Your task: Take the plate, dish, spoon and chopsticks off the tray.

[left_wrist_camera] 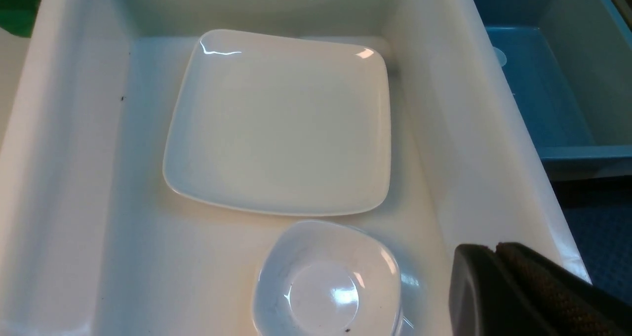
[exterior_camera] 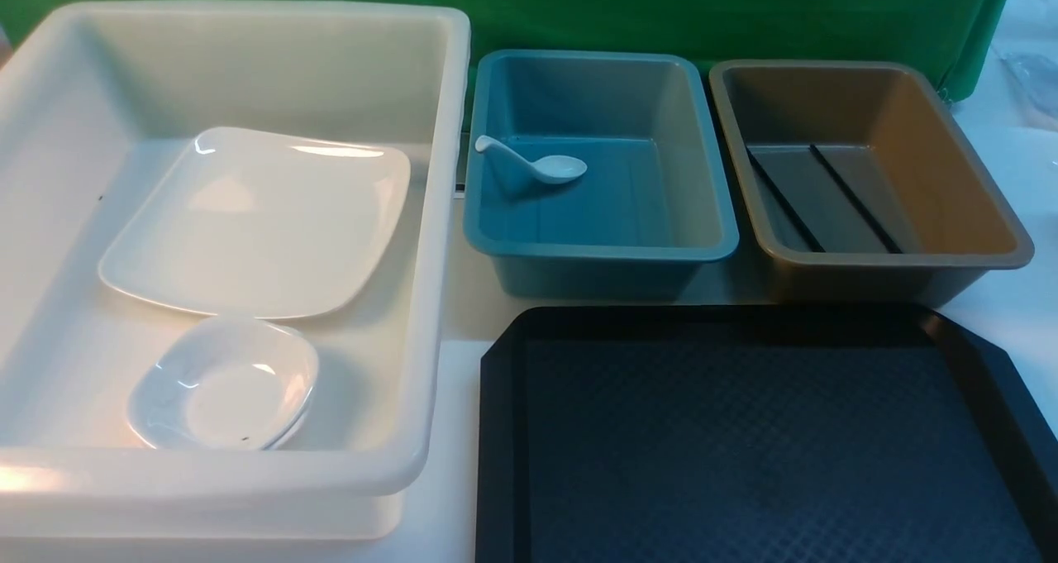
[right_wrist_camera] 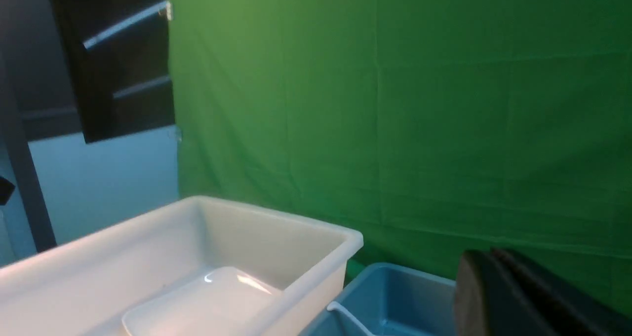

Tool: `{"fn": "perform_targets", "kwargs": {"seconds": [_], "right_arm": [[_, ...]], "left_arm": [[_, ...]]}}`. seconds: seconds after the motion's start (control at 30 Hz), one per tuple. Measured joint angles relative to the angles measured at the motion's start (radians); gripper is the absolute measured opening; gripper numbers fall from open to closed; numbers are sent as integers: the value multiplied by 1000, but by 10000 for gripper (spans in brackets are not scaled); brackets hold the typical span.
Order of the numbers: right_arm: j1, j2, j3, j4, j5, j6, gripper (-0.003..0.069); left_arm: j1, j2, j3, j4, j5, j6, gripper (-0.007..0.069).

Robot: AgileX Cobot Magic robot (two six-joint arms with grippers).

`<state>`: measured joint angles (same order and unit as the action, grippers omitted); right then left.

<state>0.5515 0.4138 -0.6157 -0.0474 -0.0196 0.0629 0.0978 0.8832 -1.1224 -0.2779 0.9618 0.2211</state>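
Legible text, labels, brands, numbers, signs: none. No readable marking on the tray (exterior_camera: 744,447), plate (exterior_camera: 264,224), spoon (exterior_camera: 537,166), chopsticks (exterior_camera: 826,199), white bin (exterior_camera: 438,216), blue bin (exterior_camera: 595,253) or brown bin (exterior_camera: 992,216).

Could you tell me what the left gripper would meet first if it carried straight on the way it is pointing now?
Probably the white bin's side wall or floor beside the small dish. The left gripper points into the bin, with the plate farther along. Depth is unclear, so this is a guess.

Left hand (left_wrist_camera: 496,249) and right hand (right_wrist_camera: 491,254): fingers together, empty.
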Motion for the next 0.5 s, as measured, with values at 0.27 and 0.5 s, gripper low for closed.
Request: {"fn": "perform_targets", "kwargs": {"seconds": [0.27,0.5], "right_arm": [[0,-112,82,-1,-51,-1,33],[0,-112,82,-1,-55,-1,57]], "left_arm": [[-69,-62,23,-59,12,84,16],[-87,-277,200,-242,-69,175,16]]}}
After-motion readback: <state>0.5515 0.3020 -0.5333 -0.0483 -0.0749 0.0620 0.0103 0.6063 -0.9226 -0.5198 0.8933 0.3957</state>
